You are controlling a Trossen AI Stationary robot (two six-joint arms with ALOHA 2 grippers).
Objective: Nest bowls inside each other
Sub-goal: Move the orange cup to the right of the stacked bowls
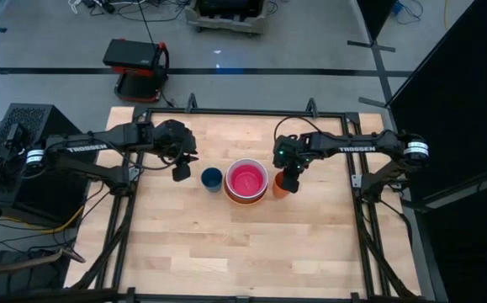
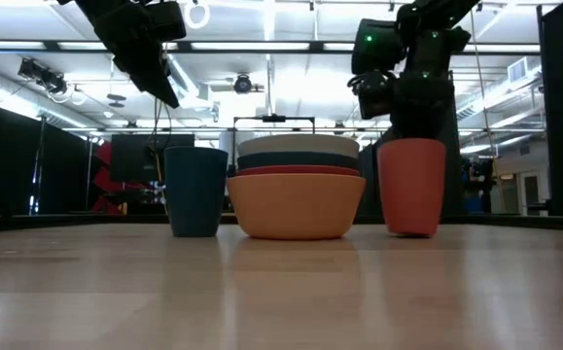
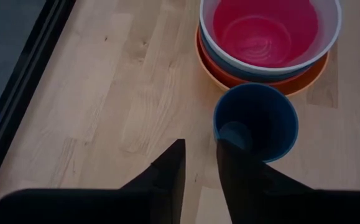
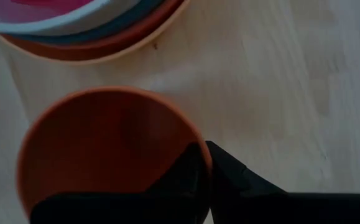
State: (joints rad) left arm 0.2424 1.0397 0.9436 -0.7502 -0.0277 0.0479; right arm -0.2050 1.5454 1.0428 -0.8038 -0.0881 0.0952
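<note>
The counter (image 1: 226, 244) carries the stack of bowls (image 1: 246, 181) at its middle, the pink one innermost, so nesting looks done. An orange cup (image 1: 280, 187) is just beside the stack at three o'clock, a blue cup (image 1: 212, 178) at nine o'clock. The right pincer (image 4: 206, 163) is clamped on the orange cup's rim. The left pincer (image 3: 198, 168), fingers slightly apart and holding nothing, hovers near the blue cup. Next, I judge, the orange cup needs setting down there and releasing.
</note>
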